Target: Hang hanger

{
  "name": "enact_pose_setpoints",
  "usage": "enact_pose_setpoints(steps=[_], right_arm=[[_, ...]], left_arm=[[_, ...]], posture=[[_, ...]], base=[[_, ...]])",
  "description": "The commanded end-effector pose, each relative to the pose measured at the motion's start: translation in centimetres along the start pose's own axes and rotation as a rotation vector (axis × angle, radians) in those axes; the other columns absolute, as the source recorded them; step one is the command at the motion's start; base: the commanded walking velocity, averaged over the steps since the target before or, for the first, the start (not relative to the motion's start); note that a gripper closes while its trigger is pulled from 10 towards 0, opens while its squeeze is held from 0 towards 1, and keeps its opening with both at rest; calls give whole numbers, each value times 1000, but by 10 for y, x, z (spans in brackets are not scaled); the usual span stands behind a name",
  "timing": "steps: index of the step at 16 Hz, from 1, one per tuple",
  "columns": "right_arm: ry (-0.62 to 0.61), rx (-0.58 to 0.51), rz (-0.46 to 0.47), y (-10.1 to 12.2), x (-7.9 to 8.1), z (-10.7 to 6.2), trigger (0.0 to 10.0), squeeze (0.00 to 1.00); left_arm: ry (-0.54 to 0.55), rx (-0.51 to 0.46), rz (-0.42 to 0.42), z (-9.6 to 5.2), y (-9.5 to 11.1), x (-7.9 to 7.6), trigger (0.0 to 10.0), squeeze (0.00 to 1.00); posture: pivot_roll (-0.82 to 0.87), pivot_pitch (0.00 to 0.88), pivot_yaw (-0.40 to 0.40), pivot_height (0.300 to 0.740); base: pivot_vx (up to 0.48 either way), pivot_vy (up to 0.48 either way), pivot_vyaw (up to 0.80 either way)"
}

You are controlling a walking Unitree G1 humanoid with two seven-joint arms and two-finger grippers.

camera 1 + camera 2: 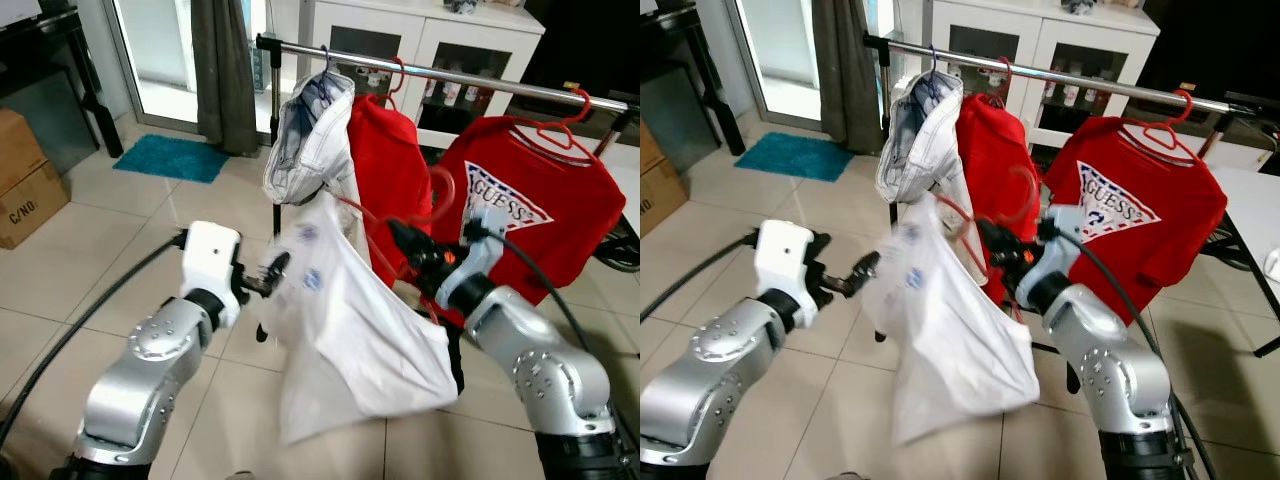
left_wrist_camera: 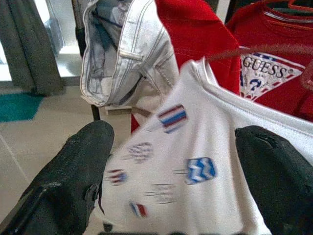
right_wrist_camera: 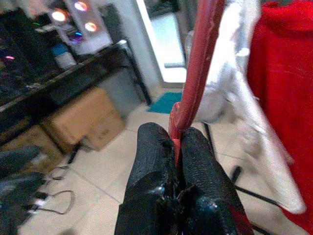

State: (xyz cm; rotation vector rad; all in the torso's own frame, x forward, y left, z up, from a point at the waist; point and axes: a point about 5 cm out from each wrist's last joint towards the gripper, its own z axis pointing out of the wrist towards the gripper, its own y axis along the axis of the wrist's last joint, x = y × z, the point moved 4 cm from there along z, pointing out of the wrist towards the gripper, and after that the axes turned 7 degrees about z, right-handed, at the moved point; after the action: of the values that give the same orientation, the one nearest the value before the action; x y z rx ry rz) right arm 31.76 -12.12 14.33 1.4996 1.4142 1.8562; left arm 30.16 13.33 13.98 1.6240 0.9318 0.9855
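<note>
The right gripper [image 3: 177, 147] pinches a red hanger [image 3: 198, 73] carrying a white shirt [image 1: 350, 330], below the rail [image 1: 480, 80]. Jeans [image 1: 315, 145] and two red shirts [image 1: 540, 200] crowd the rail. The left gripper [image 2: 176, 166], fingers spread, faces the white shirt.

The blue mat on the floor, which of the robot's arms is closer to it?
Left. The left gripper hovers open at the white shirt, on the blue mat's side; the right gripper, clamped on the red hanger, is farther across.
</note>
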Motion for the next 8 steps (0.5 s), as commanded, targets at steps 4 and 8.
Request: enact_pose_setpoints(steps=[4,8], right_arm=[[-30,-43,-23,1,4,3,10000,0],[58,-46,-78,2,23,7,10000,0]], left_arm=[[-4,1,33,7,1,0,10000,675],[-68,26,63,14,-5,-5,10000,1000]], posture=[[-89,0,-41,740],[-94,0,-20,740]], base=[[0,-392,0],[0,0,0]])
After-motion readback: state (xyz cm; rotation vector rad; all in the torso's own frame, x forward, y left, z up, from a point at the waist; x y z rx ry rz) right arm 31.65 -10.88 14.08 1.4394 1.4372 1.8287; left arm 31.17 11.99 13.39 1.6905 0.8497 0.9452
